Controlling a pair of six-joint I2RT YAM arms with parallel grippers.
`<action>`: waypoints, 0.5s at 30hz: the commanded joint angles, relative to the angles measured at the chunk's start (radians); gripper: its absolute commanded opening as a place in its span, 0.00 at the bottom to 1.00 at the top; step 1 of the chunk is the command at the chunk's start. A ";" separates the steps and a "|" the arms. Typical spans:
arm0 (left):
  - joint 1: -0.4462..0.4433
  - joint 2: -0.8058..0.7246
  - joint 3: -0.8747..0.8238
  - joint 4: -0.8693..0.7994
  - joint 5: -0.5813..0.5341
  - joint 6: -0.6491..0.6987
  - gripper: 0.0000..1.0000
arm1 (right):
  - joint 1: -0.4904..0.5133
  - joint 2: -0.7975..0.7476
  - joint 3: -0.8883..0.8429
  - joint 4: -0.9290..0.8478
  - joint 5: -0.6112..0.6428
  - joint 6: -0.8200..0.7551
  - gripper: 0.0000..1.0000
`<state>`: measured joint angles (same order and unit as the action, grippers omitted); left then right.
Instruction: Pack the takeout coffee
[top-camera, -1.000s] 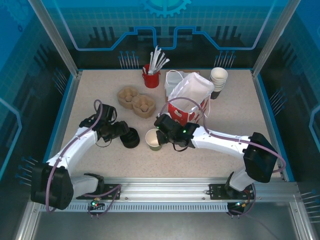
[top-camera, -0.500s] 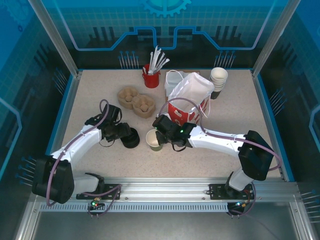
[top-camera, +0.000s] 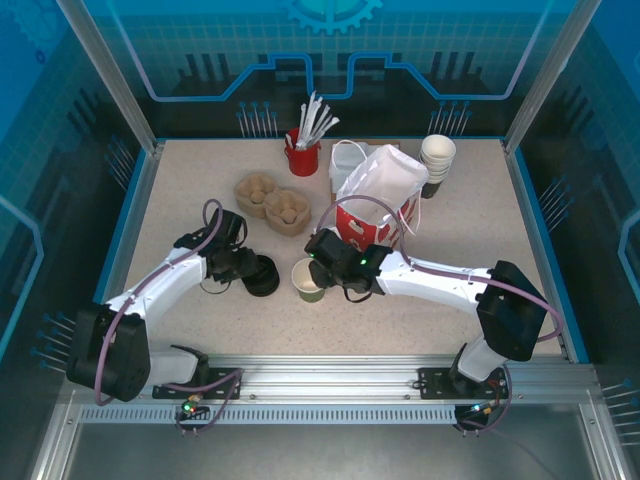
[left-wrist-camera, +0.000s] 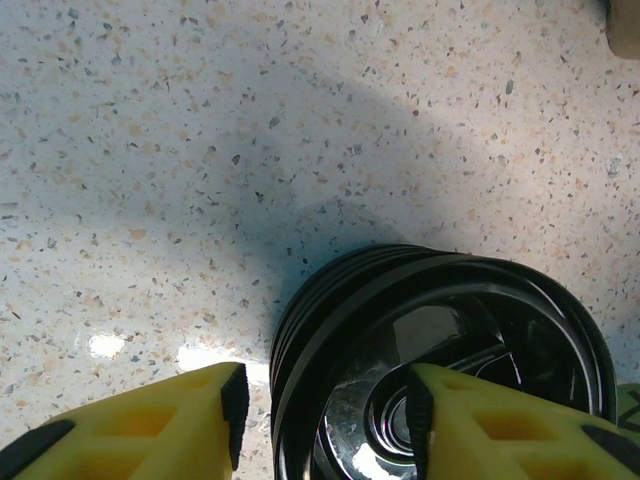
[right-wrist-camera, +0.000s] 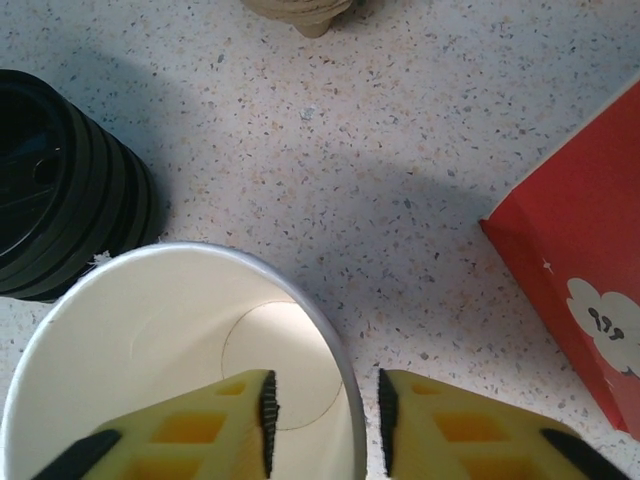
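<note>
Cup: I see it (top-camera: 307, 280) standing upright on the surface (top-camera: 180, 180) near the middle. Its mouth is open, the inside is white and the wall is olive.
Cup's neighbours: it sits between the lids (right-wrist-camera: 60, 190) on its left and the bag (top-camera: 390, 175) behind it on its right. It is just beside the lids, and I cannot tell whether the two touch.
Right gripper: on my wrist feed it (right-wrist-camera: 327, 400) straddles the cup's rim, with one yellow finger inside the cup and the other outside. The fingers are apart with a gap either side of the thin wall, so I read it as open and not pinching.
Left gripper: it (left-wrist-camera: 325, 410) is down at the lids with its fingers spread. One finger is outside the stack over bare surface and the other is over the top lid's sunken centre, with the rim between them. I read it as open, with nothing clamped.
Lids: a squat black stack resting on the surface, with the glossy top lid facing up.
Bag: red below and white above, standing upright. Its red corner shows on the right wrist feed, apart from the cup.
Carriers: two pulp trays (top-camera: 288, 210) lie side by side behind the lids and the cup.
Cup stack: pale cups (top-camera: 437, 155) nested at the far right, behind the bag.
Mug: red (top-camera: 303, 158), holding white sticks, at the far middle.
Arms: both reach in from the near edge, the left to the lids and the right to the cup.
</note>
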<state>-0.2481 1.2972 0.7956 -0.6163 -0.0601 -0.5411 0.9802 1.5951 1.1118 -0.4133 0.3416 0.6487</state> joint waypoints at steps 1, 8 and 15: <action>-0.011 -0.002 0.029 -0.019 -0.018 0.015 0.45 | -0.011 -0.040 0.046 -0.031 -0.014 -0.001 0.39; -0.021 -0.010 0.028 -0.028 -0.029 0.018 0.37 | -0.012 -0.100 0.074 -0.073 -0.037 -0.003 0.42; -0.031 -0.013 0.022 -0.036 -0.047 0.023 0.31 | -0.012 -0.159 0.079 -0.100 -0.060 0.006 0.43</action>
<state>-0.2684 1.2972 0.7956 -0.6231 -0.0845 -0.5404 0.9745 1.4689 1.1671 -0.4755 0.3012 0.6476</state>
